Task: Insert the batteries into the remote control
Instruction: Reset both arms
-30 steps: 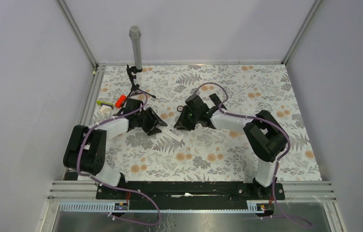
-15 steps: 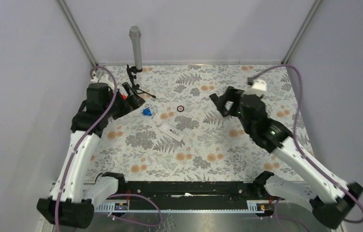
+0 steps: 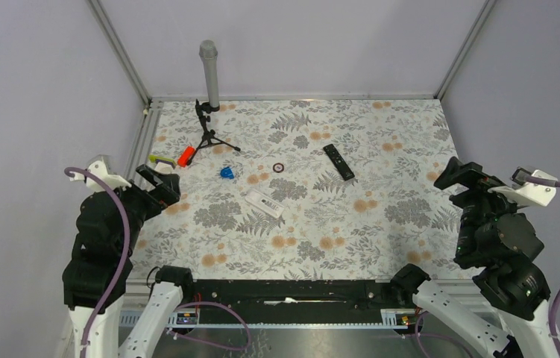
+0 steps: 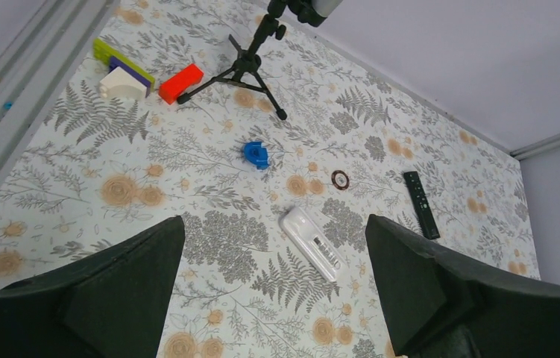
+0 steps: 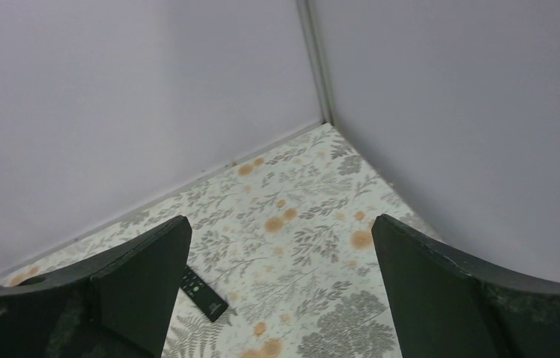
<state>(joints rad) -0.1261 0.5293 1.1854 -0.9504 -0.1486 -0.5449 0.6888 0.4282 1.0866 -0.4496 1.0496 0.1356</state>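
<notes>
White remote control [image 3: 264, 203] near the middle of the floral tabletop [image 3: 381, 224], seen from above, lying at a slant. Black remote control [image 3: 338, 162] farther back and to the right, well apart from the white one. Behind and between the two, a small dark ring [image 3: 278, 167]; left of that, a blue piece [image 3: 226, 172]. Toward the back left, a black tripod [image 3: 207, 134], with an orange-red block [image 3: 185, 156], a yellow-green bar [image 3: 160, 158] and a white block [image 3: 163, 169] close by on its left. Left pincer [image 3: 159, 186] high at the left edge and right pincer [image 3: 461, 176] high at the right edge, both well away from either remote, both carrying nothing.

From the left wrist: left pincer [image 4: 274, 227] with fingers spread wide, only tabletop far below between them. White remote control [image 4: 312, 243] framed in that gap, small dark marks on its upper face, too small to read as batteries or otherwise. Purple strip [image 4: 131, 69] wedged between yellow-green bar and white block, nature unclear.

From the right wrist: right pincer [image 5: 280, 222] likewise spread wide and empty, aimed at the meeting of two grey walls [image 5: 448, 112] in a corner of the tabletop. Black remote control [image 5: 204, 292] low in the gap, near the left-hand finger.
</notes>
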